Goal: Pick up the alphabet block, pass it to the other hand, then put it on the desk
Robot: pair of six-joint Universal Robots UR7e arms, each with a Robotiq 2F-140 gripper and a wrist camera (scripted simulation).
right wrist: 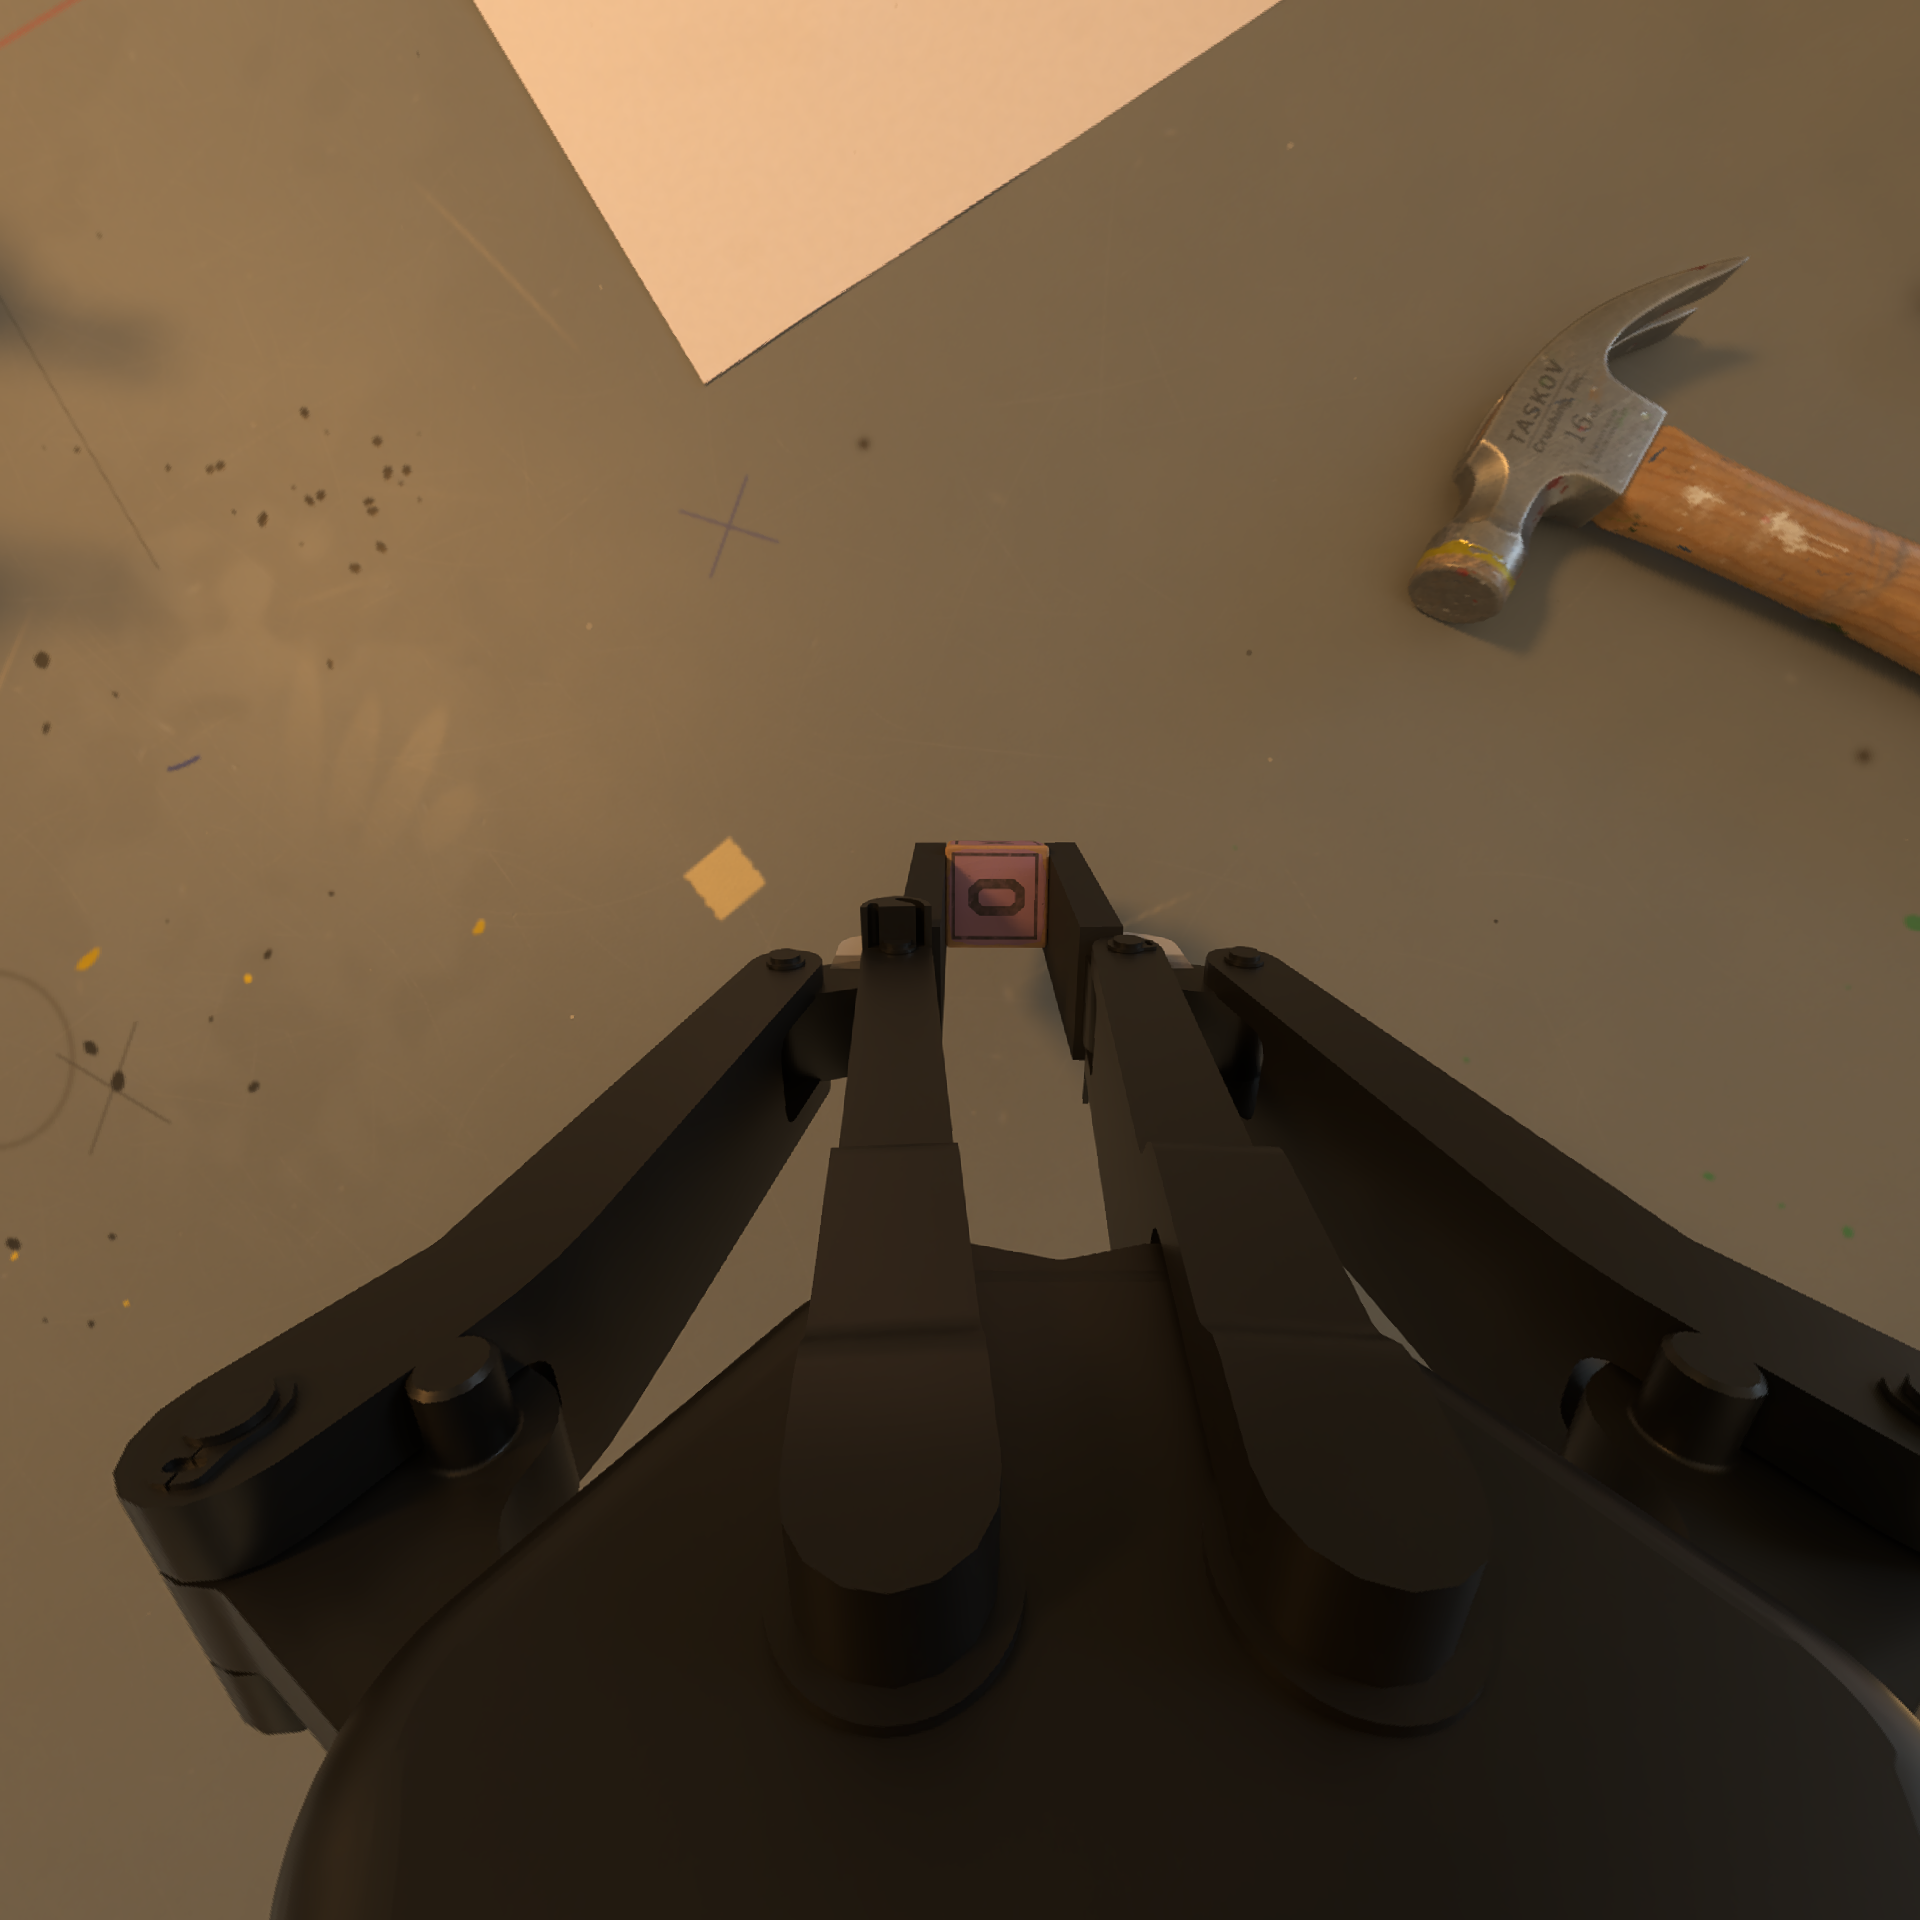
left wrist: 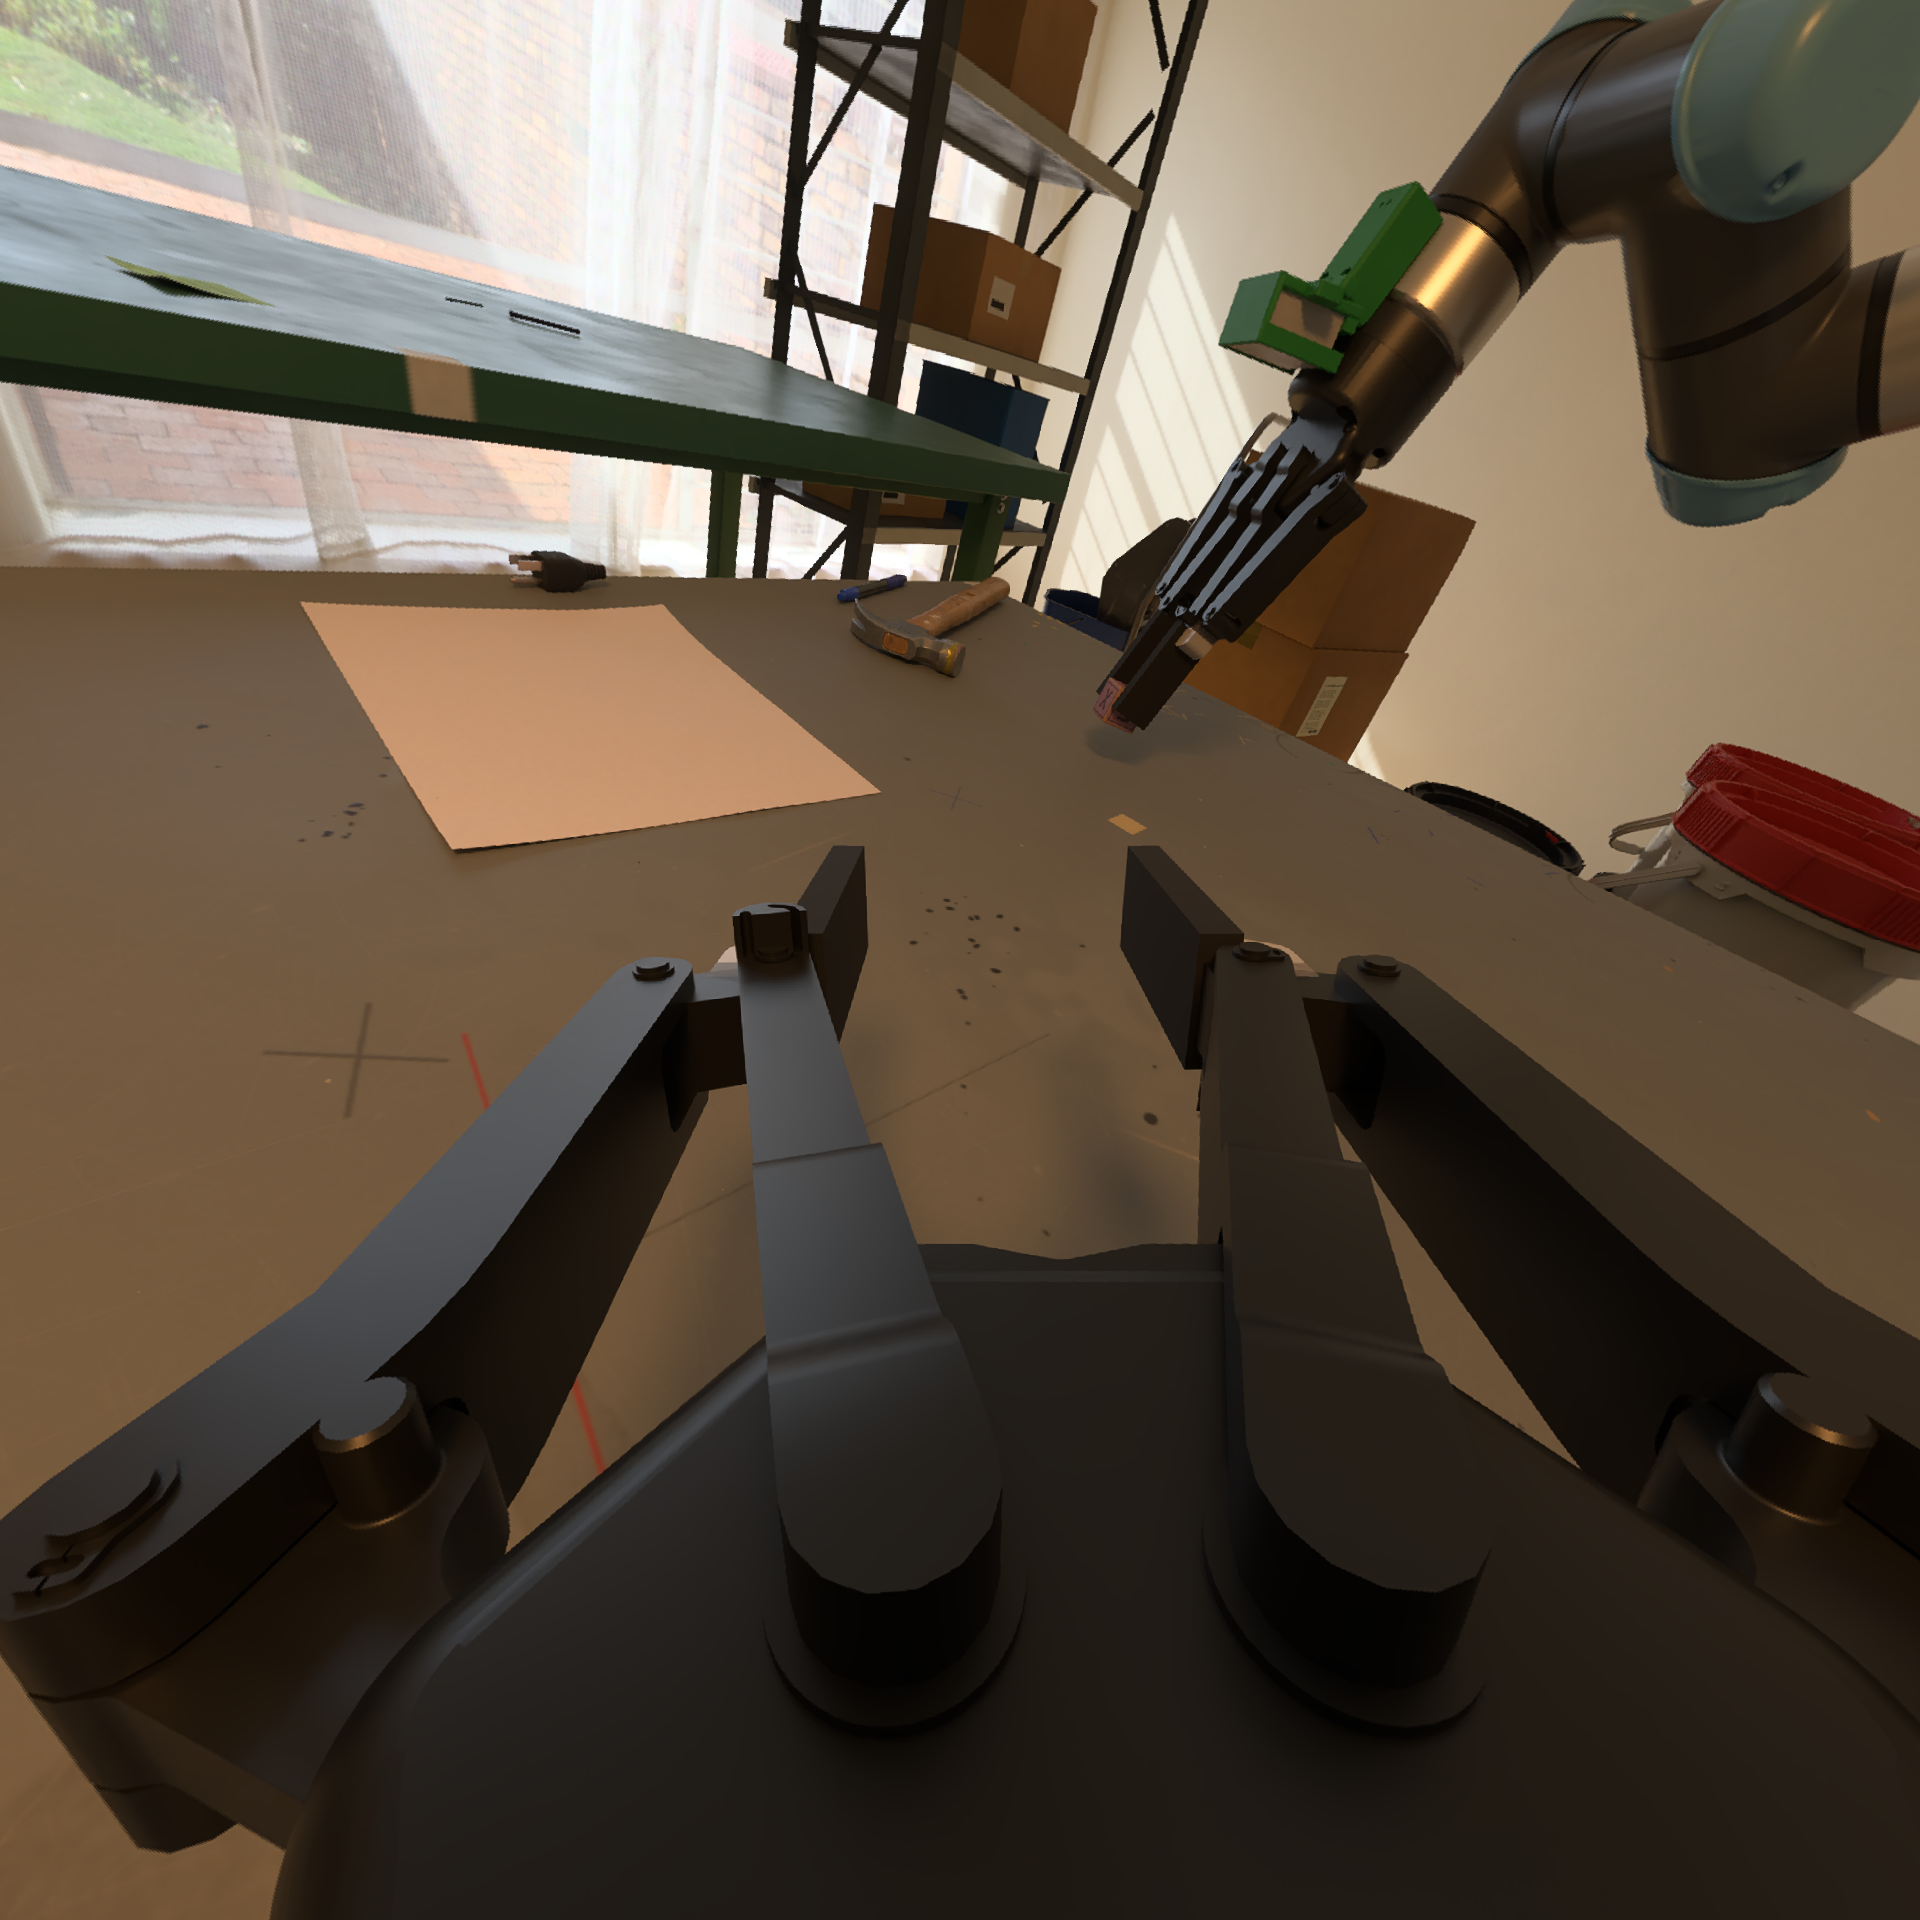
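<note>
While left pincer (left wrist: pixel 995 902) gapes — right pincer (right wrist: pixel 992 894) grips block (right wrist: pixel 992 896).

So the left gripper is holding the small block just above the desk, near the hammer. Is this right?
Not quite: the right gripper holds the block just above the desk, near the hammer. The right wrist view shows it clamped between the fingers; the left gripper is open and empty.

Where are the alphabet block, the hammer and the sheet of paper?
alphabet block (right wrist: pixel 992 896): right wrist view, its pink top face.
hammer (right wrist: pixel 1558 457): right wrist view, its metal head.
sheet of paper (left wrist: pixel 582 717): left wrist view, its middle.
</note>
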